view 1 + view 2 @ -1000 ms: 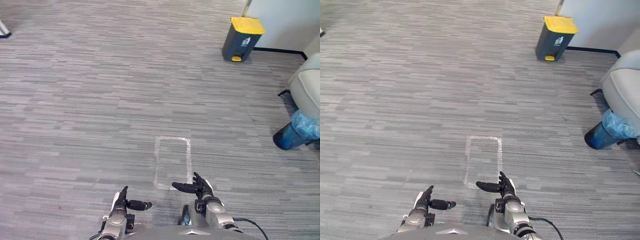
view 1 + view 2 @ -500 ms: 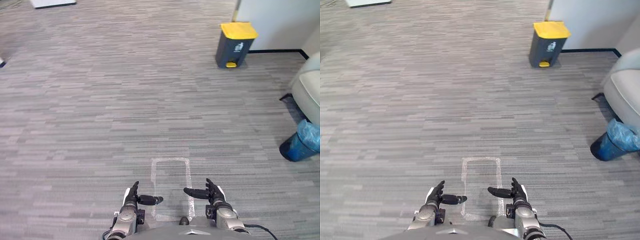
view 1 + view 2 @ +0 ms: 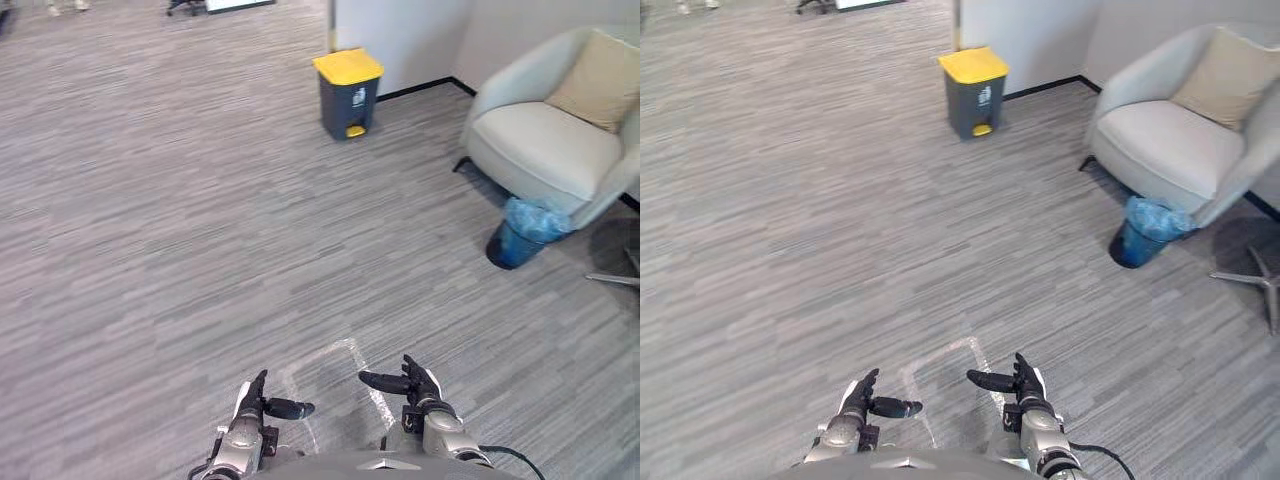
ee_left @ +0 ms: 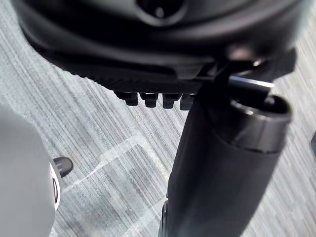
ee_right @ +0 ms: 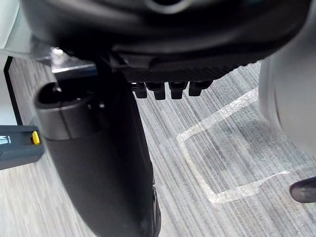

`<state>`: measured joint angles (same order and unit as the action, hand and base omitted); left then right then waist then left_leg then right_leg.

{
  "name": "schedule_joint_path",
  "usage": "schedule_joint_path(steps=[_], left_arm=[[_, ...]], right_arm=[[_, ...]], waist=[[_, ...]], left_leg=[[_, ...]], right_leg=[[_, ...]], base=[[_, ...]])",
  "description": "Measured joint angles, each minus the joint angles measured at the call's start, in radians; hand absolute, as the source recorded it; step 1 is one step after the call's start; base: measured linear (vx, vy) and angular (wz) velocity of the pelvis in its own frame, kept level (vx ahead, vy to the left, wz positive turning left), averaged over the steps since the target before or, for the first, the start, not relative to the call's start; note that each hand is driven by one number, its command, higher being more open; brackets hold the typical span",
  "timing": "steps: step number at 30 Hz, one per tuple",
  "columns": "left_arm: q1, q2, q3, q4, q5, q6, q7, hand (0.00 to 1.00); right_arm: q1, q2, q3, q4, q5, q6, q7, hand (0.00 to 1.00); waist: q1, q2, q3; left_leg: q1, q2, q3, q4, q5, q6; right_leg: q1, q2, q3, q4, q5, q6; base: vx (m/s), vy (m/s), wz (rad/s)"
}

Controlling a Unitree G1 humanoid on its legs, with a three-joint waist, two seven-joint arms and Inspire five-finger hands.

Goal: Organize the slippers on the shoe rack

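Your view has swung to the right. The armchair (image 3: pixel 545 140) and the blue basket (image 3: pixel 522 232) at its foot have come in, and the yellow-lidded bin (image 3: pixel 348 92) now sits nearer the middle. Your left hand (image 3: pixel 250 410) and right hand (image 3: pixel 420 385) hang open and empty over the taped rectangle (image 3: pixel 342 346) on the floor (image 3: pixel 150 250). You have yet to find the slippers and shoe rack, so keep searching. The armchair blocks the way on the right.
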<state>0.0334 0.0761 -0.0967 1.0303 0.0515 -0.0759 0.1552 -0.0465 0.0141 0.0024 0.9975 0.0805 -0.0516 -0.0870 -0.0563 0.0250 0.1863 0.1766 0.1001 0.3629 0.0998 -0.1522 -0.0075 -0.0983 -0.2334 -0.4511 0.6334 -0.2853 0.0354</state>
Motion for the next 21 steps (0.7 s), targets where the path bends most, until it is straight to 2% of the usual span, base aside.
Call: schedule_joint_path(steps=[2,3,4,5,7,9,10,11,12,13,14,15,16,17,18,19,20,21], left_arm=[[-0.001,0.004,0.001,0.006,-0.002,0.002,-0.003,1.00],[-0.001,0.010,0.004,0.006,-0.001,0.002,-0.005,1.00],[-0.005,0.004,0.003,0.020,-0.001,0.004,-0.005,1.00],[-0.010,-0.016,0.003,0.028,0.000,0.007,-0.012,1.00],[-0.015,-0.043,-0.004,0.027,0.003,0.006,-0.022,1.00],[-0.021,-0.045,-0.006,0.014,0.013,-0.001,-0.032,1.00],[-0.023,-0.043,-0.005,0.013,0.018,0.000,-0.033,1.00],[-0.025,-0.042,-0.004,0.010,0.020,0.001,-0.034,1.00],[-0.024,-0.043,0.004,0.001,0.020,-0.001,-0.034,1.00],[-0.023,-0.044,0.004,-0.003,0.020,-0.001,-0.034,1.00],[-0.021,-0.043,0.005,-0.017,0.020,-0.002,-0.034,1.00],[-0.021,-0.039,0.005,-0.029,0.020,-0.002,-0.033,1.00],[-0.021,-0.035,0.004,-0.033,0.020,-0.003,-0.032,1.00],[-0.021,-0.034,0.004,-0.046,0.020,-0.005,-0.031,1.00],[-0.021,-0.038,0.002,-0.049,0.020,-0.012,-0.030,1.00],[-0.018,-0.050,0.003,-0.047,0.019,-0.014,-0.030,1.00],[-0.031,-0.052,0.003,-0.042,0.018,-0.011,-0.031,1.00],[-0.042,-0.034,0.003,-0.029,0.018,-0.012,-0.024,1.00]], right_arm=[[-0.003,0.003,0.000,0.000,0.000,0.000,0.000,1.00],[-0.002,0.005,0.000,-0.001,-0.001,0.000,0.000,1.00],[-0.009,-0.003,-0.001,-0.001,-0.002,0.004,-0.001,1.00],[-0.013,-0.023,-0.006,-0.001,-0.001,-0.003,-0.002,1.00],[-0.003,-0.044,-0.027,0.000,0.000,-0.002,-0.007,1.00],[0.021,-0.052,-0.031,0.001,0.000,-0.002,-0.007,1.00],[0.026,-0.053,-0.030,0.005,0.001,-0.002,-0.007,1.00],[0.029,-0.055,-0.029,0.011,0.001,-0.002,-0.009,1.00],[0.029,-0.060,-0.023,0.019,0.002,-0.002,-0.011,1.00],[0.028,-0.061,-0.023,0.020,0.003,-0.002,-0.011,1.00],[0.028,-0.062,-0.023,0.022,0.003,0.001,-0.012,1.00],[0.026,-0.062,-0.024,0.024,0.003,0.001,-0.013,1.00],[0.026,-0.061,-0.024,0.027,0.003,0.002,-0.014,1.00],[0.025,-0.059,-0.026,0.033,0.003,0.001,-0.018,1.00],[0.025,-0.062,-0.031,0.036,0.003,0.002,-0.023,1.00],[0.025,-0.077,-0.031,0.032,0.003,0.001,-0.026,1.00],[0.022,-0.080,-0.033,0.039,0.003,0.001,-0.027,1.00],[0.031,-0.066,-0.032,0.034,0.009,0.000,-0.031,1.00]], waist=[[0.001,-0.001,0.002],[0.003,-0.021,0.000],[0.001,0.003,0.010],[-0.004,0.037,0.014],[-0.008,0.050,0.009],[-0.008,0.019,0.001],[-0.007,0.011,-0.002],[-0.005,0.010,-0.004],[0.009,0.003,0.001],[0.011,0.005,0.002],[0.021,0.009,0.002],[0.028,-0.004,0.011],[0.030,-0.011,0.015],[0.032,-0.021,0.019],[0.033,-0.013,0.018],[0.036,0.031,0.011],[0.038,0.020,0.017],[0.037,-0.011,0.014]], left_leg=[[0.006,0.010,0.029,-0.004,-0.002,-0.009],[0.022,-0.003,0.054,-0.004,-0.014,-0.034],[0.038,0.011,0.062,-0.004,-0.028,-0.055],[0.052,0.038,0.068,0.001,-0.032,-0.062],[0.069,0.064,0.064,0.030,-0.024,-0.066],[0.041,0.103,0.064,0.168,-0.010,-0.091],[0.009,0.126,0.067,0.266,-0.009,-0.093],[-0.030,0.158,0.068,0.399,0.007,-0.121],[-0.076,0.169,0.045,0.513,-0.041,-0.135],[-0.082,0.166,0.035,0.527,-0.062,-0.135],[-0.108,0.144,0.002,0.550,-0.126,-0.120],[-0.145,0.097,-0.043,0.539,-0.178,-0.094],[-0.167,0.068,-0.072,0.517,-0.191,-0.082],[-0.213,0.019,-0.134,0.433,-0.192,-0.076],[-0.248,-0.007,-0.226,0.280,-0.146,-0.078],[-0.265,0.003,-0.302,0.175,0.056,-0.066],[-0.253,-0.002,-0.290,0.200,0.029,-0.058],[-0.250,-0.035,-0.324,0.213,0.031,-0.064]], right_leg=[[-0.025,-0.005,-0.115,-0.092,0.010,-0.009],[-0.025,0.012,-0.129,-0.208,0.102,-0.052],[-0.014,0.027,-0.121,-0.201,0.096,-0.061],[0.007,0.069,-0.111,-0.226,0.096,-0.068],[0.055,0.109,-0.108,-0.287,0.095,-0.068],[0.115,0.146,-0.094,-0.376,0.101,-0.061],[0.136,0.160,-0.080,-0.410,0.110,-0.062],[0.161,0.178,-0.049,-0.451,0.122,-0.063],[0.182,0.185,0.004,-0.480,0.128,-0.063],[0.186,0.184,0.021,-0.484,0.129,-0.065],[0.195,0.180,0.072,-0.489,0.131,-0.064],[0.212,0.161,0.138,-0.489,0.132,-0.063],[0.222,0.147,0.167,-0.487,0.132,-0.062],[0.224,0.121,0.214,-0.475,0.133,-0.059],[0.223,0.116,0.259,-0.473,0.134,-0.029],[0.223,0.146,0.302,-0.477,0.120,0.015],[0.229,0.133,0.324,-0.479,0.111,0.034],[0.216,0.122,0.374,-0.484,0.114,0.049]], base=[[0.21,-0.134,-0.61],[0.22,-0.162,-0.65],[0.21,-0.149,-0.72],[0.20,-0.176,-0.52],[0.27,-0.243,-0.29],[0.28,-0.202,-0.22],[0.26,-0.132,-0.51],[0.27,-0.058,-0.90],[0.23,0.015,-0.89],[0.22,0.094,-1.16],[0.22,0.176,-1.35],[0.18,0.152,-1.52],[0.16,0.181,-1.47],[0.11,0.158,-1.28],[0.18,0.249,-1.41],[0.17,0.220,-1.09],[0.19,0.210,-0.83],[0.17,0.141,-0.43]])
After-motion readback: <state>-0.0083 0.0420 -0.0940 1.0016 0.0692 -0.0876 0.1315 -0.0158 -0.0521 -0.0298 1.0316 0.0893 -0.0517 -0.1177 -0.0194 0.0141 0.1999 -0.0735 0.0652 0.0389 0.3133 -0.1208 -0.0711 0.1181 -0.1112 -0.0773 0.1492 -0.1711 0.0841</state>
